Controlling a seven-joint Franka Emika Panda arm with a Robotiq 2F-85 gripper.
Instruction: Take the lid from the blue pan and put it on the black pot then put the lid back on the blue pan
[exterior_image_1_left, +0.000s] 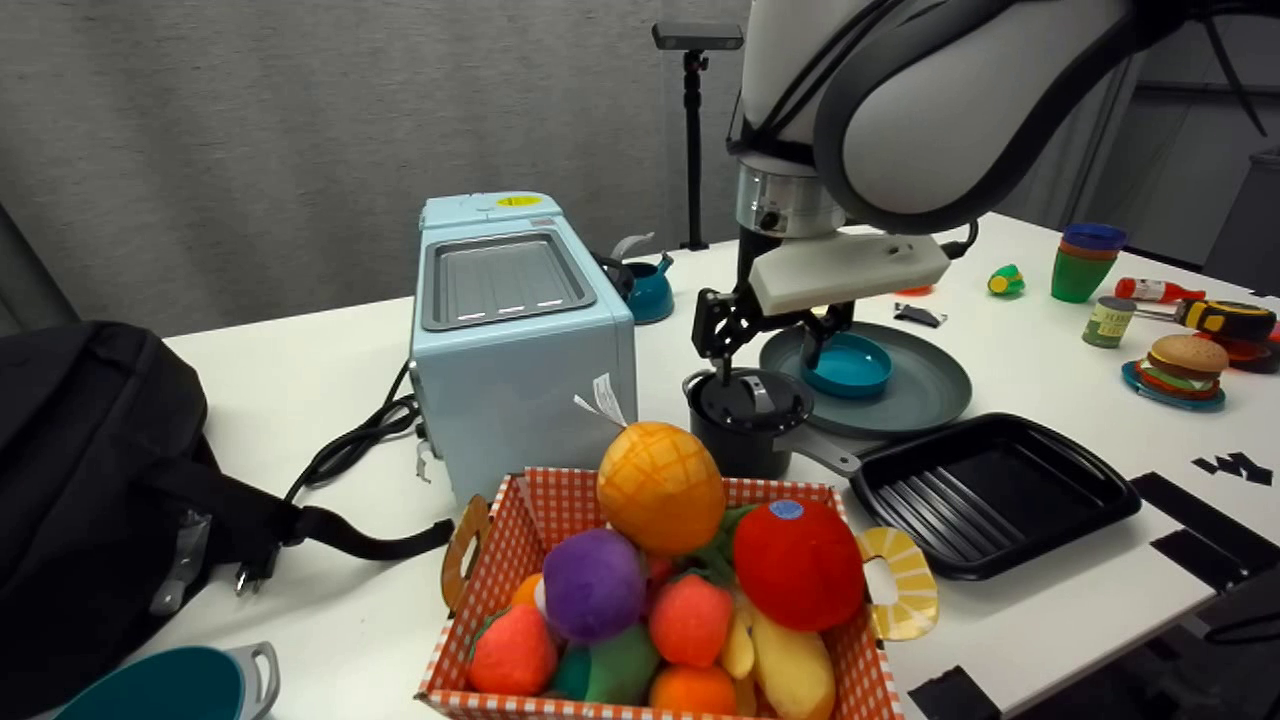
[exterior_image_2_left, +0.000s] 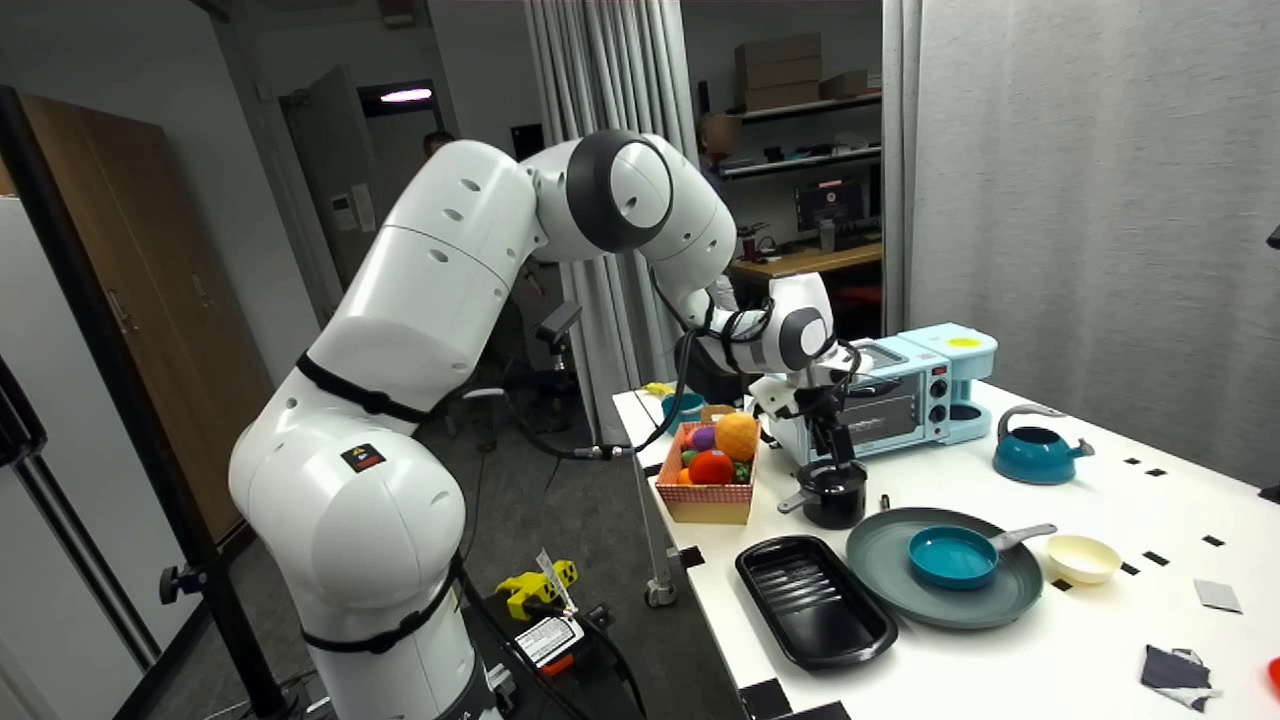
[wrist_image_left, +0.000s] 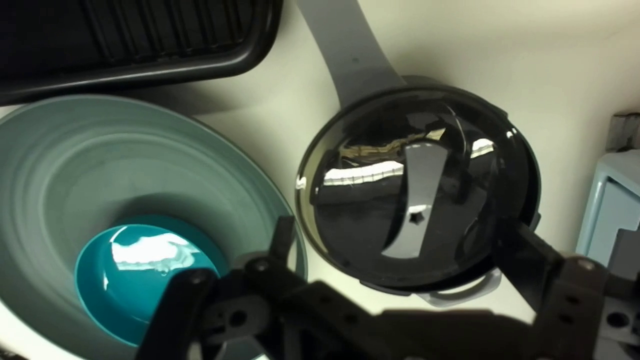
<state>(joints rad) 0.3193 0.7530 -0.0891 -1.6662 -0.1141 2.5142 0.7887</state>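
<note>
Lid (wrist_image_left: 390, 195) is resting on the black pot (exterior_image_1_left: 735, 455), its grey handle (wrist_image_left: 422, 175) facing up. End effector (exterior_image_1_left: 767, 370) is hanging low over it, fingers (wrist_image_left: 527, 265) standing wide apart, one on each side of the handle; whether either is touching the lid, cannot tell. Blue pan (exterior_image_2_left: 955, 558) is sitting inside a wide grey dish (exterior_image_2_left: 885, 570) just beside the pot on the worktop (exterior_image_2_left: 1040, 680).

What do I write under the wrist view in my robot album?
Open gripper at the lid on the black pot, next to a grey dish holding a blue pan.
</note>
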